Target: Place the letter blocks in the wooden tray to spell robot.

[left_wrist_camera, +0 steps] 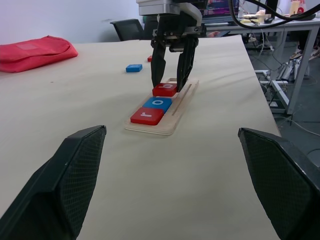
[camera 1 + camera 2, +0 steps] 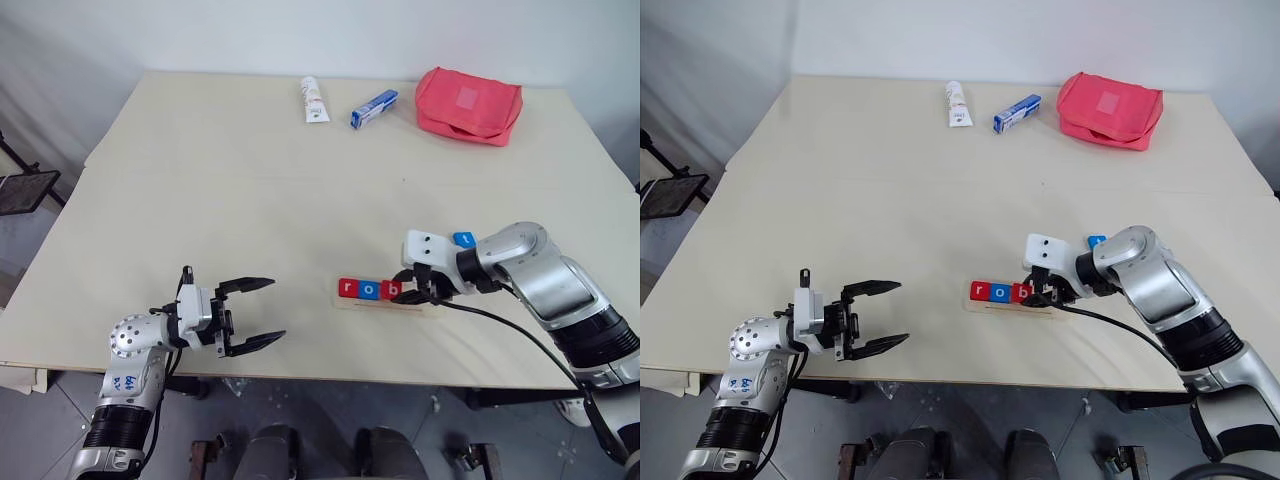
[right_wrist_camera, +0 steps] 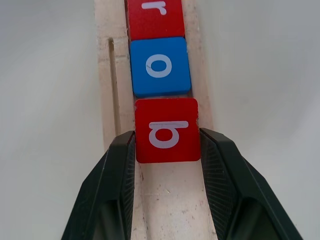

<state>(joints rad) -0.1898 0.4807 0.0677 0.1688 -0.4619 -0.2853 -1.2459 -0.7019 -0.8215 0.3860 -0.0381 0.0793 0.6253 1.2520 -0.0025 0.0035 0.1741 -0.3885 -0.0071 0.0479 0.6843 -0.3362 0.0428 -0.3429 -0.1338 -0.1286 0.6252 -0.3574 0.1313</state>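
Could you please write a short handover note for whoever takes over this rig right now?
Right gripper: shut on the red b block, holding it in the wooden tray next to the blue o block.
Left gripper: open, holding nothing, near the table's front edge.
Done: red r block and the blue o are seated in the tray; b is in its slot but not yet released.
Left: release b, then place the second o and the t. A loose blue block lies on the table beyond the tray.
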